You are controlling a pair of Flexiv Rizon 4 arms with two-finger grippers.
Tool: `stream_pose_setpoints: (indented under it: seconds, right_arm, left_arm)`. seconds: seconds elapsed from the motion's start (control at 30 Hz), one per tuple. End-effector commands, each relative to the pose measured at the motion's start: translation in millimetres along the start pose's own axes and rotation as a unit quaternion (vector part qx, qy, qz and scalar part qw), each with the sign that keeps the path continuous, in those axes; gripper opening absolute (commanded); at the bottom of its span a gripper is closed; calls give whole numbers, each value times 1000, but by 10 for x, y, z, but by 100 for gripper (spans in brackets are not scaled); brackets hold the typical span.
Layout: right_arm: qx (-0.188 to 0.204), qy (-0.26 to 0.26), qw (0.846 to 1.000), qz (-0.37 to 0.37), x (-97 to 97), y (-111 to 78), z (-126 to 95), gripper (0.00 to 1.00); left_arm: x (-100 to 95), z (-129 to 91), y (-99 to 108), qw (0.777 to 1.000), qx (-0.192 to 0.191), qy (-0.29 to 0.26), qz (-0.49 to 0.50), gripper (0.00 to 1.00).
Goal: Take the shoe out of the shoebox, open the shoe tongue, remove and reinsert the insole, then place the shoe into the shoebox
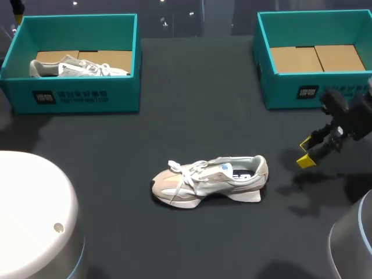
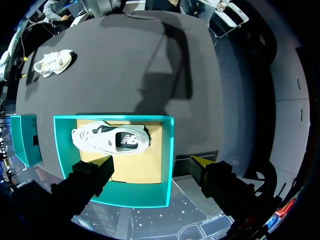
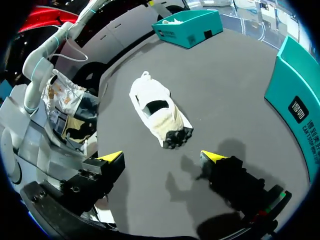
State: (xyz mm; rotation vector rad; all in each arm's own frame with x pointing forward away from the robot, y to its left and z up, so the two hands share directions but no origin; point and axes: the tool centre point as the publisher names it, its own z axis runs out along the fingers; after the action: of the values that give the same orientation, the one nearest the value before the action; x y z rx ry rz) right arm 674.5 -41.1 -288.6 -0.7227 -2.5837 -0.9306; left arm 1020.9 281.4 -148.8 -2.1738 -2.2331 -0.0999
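A low shoe of beige and pale grey fabric, with white laces and a thick white sole, is set upright on the dark matte counter, well apart from both teal cardboard shoeboxes. A second white shoe is laid in the left shoebox, and only brown cardboard flaps are seen in the right shoebox. The right end effector is held spread near the shoe's heel, the left end effector spread above the left shoebox.
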Motion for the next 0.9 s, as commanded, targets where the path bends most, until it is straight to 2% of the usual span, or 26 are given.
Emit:
stream_pose_setpoints:
  seconds: [0.03,0.33,0.37,0.43,0.53,0.63,0.77,0.8,0.9]
  right_arm:
    - [-145,10,989,-19,-9,-78,19,100]
    - [-145,10,989,-19,-9,-78,19,100]
    - [-134,-9,990,-32,-2,-97,56,100]
    - [-156,-26,986,-52,-12,-154,99,100]
    - [-216,-6,971,-103,-32,-252,111,100]
    - [-246,-9,960,-134,-48,-310,107,100]
    - [-260,-46,949,-172,-92,-367,133,100]
    - [-251,-63,950,-174,-108,-392,155,100]
    - [-251,-63,950,-174,-108,-392,155,100]
  left_arm:
    - [3,-4,-11,1000,-1,1,0,100]
    - [3,-4,-11,1000,-1,1,0,100]
    - [3,-4,-11,1000,-1,1,0,100]
    - [3,-4,-11,1000,-1,1,0,100]
    - [3,-4,-11,1000,-1,1,0,100]
    - [3,-4,-11,1000,-1,1,0,100]
    - [3,-4,-11,1000,-1,1,0,100]
    - [3,-4,-11,1000,-1,1,0,100]
    - [3,-4,-11,1000,-1,1,0,100]
